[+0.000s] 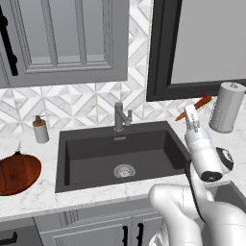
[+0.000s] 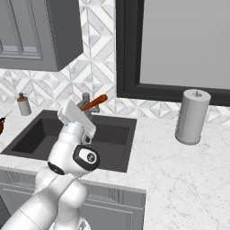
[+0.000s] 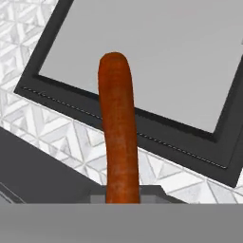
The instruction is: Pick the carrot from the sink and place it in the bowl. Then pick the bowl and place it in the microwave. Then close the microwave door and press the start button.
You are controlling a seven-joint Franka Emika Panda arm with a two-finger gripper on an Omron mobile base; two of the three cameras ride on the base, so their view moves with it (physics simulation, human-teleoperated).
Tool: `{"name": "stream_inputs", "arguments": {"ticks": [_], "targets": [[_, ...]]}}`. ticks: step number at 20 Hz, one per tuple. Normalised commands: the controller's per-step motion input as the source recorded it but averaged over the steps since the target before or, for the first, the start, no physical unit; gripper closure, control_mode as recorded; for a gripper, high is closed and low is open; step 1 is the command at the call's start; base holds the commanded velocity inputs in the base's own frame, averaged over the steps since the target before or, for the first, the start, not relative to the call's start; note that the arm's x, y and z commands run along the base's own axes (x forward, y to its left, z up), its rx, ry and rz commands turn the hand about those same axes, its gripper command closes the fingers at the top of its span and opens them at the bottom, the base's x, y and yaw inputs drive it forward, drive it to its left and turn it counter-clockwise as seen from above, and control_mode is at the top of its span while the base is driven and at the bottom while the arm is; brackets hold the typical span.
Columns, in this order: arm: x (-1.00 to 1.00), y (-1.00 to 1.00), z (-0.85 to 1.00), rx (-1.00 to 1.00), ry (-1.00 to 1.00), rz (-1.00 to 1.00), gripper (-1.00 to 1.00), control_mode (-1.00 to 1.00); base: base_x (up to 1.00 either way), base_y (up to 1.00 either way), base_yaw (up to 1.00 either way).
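Observation:
My gripper [image 1: 189,113] [image 2: 84,108] is shut on the carrot [image 1: 201,104] [image 2: 95,102], an orange stick held up in the air above the right end of the sink [image 1: 91,154] [image 2: 113,140]. In the hand view the carrot [image 3: 118,133] rises from between the fingertips [image 3: 153,194] and points at a black-framed window. The reddish-brown wooden bowl [image 1: 17,174] [image 2: 1,126] rests on the counter left of the sink, far from the gripper. The microwave and its door are out of view.
A grey faucet [image 1: 120,116] [image 2: 86,99] stands behind the basin, close to the carrot. A soap dispenser [image 1: 40,129] [image 2: 24,105] sits at the back left. A paper towel roll [image 1: 226,106] [image 2: 192,116] stands right of the sink. A grey cabinet [image 1: 67,38] hangs above.

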Motion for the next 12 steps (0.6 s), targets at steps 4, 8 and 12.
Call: {"name": "stream_inputs", "arguments": {"ticks": [4, 8, 12], "targets": [[-0.71, 0.01, 1.0, 0.59, 0.35, 0.17, 1.0, -1.0, 0.0, 0.0, 0.0], [-0.75, 0.0, 1.0, 0.53, 0.32, 0.16, 1.0, -1.0, 0.0, 0.0, 0.0], [-0.79, 0.0, 1.0, 0.55, 0.34, 0.16, 1.0, -1.0, 0.0, 0.0, 0.0]]}}
